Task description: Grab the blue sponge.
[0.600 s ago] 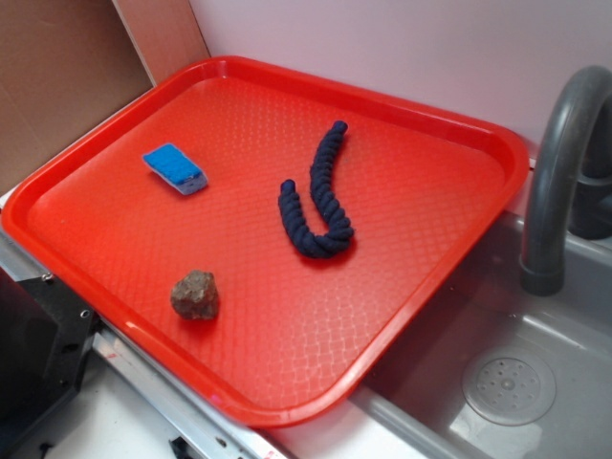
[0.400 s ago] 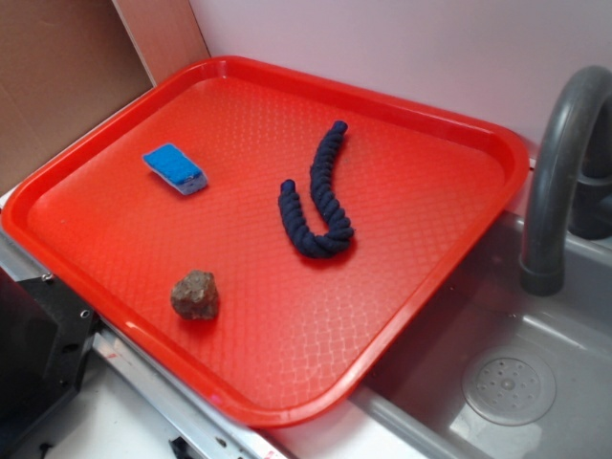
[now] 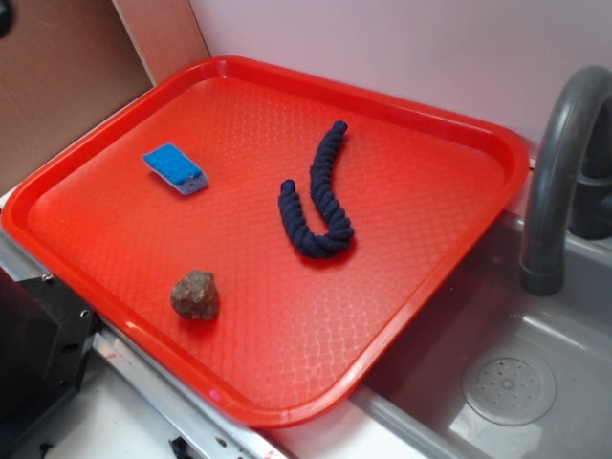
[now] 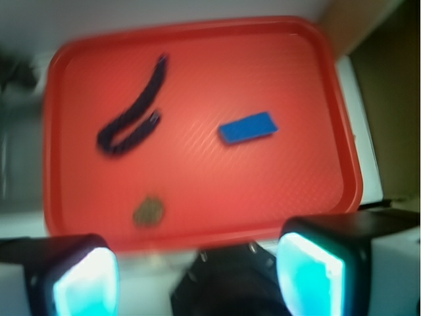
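The blue sponge (image 3: 175,167) lies flat on the left part of the red tray (image 3: 421,143), bright blue on top with a pale lower layer. The blurred wrist view shows the sponge (image 4: 248,128) from high above, right of the tray's middle. My gripper (image 4: 197,276) is open, its two pale fingertips (image 4: 309,273) wide apart at the bottom of that view, over the tray's near edge with nothing between them. It is far above the sponge. In the exterior view only a small dark part (image 3: 4,15) shows at the top left corner.
A dark navy twisted rope (image 3: 320,196) lies bent in the tray's middle. A brown rock (image 3: 195,294) sits near the tray's front left. A grey sink (image 3: 507,382) with a curved faucet (image 3: 555,163) is on the right. Brown board stands behind the tray's left.
A small dark part has come into the exterior view's top left corner. The sponge, rope and rock have not moved.
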{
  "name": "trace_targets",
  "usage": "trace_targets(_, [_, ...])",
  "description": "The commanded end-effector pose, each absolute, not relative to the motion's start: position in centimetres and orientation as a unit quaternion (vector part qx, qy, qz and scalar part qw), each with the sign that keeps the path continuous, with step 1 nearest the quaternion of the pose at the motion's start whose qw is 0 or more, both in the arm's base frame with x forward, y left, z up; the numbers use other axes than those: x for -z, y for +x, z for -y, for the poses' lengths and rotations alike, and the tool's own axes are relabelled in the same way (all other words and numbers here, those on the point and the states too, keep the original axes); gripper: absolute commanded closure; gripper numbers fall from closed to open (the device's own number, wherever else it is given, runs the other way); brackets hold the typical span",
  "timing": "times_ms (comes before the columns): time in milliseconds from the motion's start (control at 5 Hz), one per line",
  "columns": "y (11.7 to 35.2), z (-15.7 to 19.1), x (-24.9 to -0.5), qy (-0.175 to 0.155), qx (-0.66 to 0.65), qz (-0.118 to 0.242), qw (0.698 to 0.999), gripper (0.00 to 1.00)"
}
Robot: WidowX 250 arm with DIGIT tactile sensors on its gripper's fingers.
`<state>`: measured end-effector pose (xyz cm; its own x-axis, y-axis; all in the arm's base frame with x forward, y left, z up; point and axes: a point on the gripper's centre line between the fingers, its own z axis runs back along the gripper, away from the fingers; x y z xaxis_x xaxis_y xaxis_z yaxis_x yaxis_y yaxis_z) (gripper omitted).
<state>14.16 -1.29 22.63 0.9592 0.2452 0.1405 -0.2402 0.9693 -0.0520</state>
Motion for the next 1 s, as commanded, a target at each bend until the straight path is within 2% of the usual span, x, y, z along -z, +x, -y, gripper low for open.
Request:
trace_targets(0, [17.4, -0.5, -21.2, 0.016, -0.247, 0.09, 0.965, 0.0])
trace_targets(400, [19.3, -2.0, -17.3, 0.054, -0.386, 0.141, 0.91, 0.0])
trace_targets(600, [19.9, -3.0, -14.6, 0.088, -0.456, 0.16, 0.871, 0.0])
trace_targets(800, [21.2, -3.5, -11.8, 0.095, -0.48, 0.162, 0.857, 0.0])
